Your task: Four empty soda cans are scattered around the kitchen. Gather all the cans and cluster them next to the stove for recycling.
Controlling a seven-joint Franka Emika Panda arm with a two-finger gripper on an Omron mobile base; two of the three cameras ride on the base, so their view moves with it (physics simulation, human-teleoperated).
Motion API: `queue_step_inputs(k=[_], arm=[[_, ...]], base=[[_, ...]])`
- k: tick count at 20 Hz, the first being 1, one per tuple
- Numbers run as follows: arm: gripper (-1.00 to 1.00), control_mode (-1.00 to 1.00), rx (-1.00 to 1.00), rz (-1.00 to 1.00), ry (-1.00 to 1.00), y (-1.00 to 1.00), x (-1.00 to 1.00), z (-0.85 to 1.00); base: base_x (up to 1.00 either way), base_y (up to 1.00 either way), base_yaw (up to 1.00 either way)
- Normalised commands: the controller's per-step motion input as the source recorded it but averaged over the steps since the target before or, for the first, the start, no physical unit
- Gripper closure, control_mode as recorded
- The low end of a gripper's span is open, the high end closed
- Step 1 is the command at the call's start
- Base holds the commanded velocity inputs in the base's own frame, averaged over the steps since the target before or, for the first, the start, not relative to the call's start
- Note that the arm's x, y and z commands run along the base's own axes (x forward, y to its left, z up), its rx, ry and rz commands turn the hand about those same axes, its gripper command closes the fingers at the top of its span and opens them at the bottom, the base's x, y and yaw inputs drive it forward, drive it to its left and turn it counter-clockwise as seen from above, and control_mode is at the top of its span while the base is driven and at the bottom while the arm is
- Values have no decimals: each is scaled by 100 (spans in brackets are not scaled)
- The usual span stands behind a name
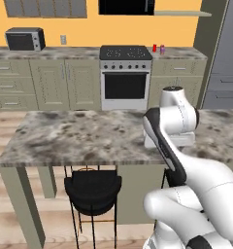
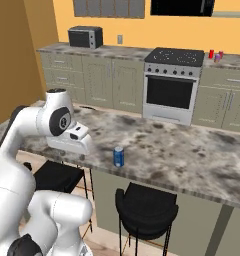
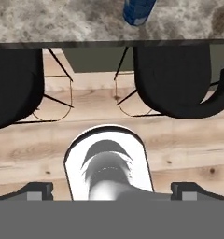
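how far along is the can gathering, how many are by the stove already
Three cans already stand on the counter beside the stove. Nothing is in hand: the gripper has its jaws open and empty. The blue can waits on the island counter. It is the fourth can.

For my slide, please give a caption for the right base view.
Blue soda can stands on the island counter; stove behind.
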Motion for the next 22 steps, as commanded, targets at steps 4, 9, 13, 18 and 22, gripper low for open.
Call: queue_step_inputs(k=[4, 9, 13, 18, 22], arm=[[-100, -100, -1, -2, 0, -49, 17, 0], [-100, -100, 0, -1, 0, -53, 13, -1], [-100, -100, 0, 0, -1, -51, 16, -5], [-100, -100, 0, 0, -4, -33, 36, -19], [-100, -100, 0, 0, -5, -16, 53, -23]], base=[[0, 0, 0], [0, 0, 0], [0, 0, 0], [0, 0, 0], [0, 0, 0]])
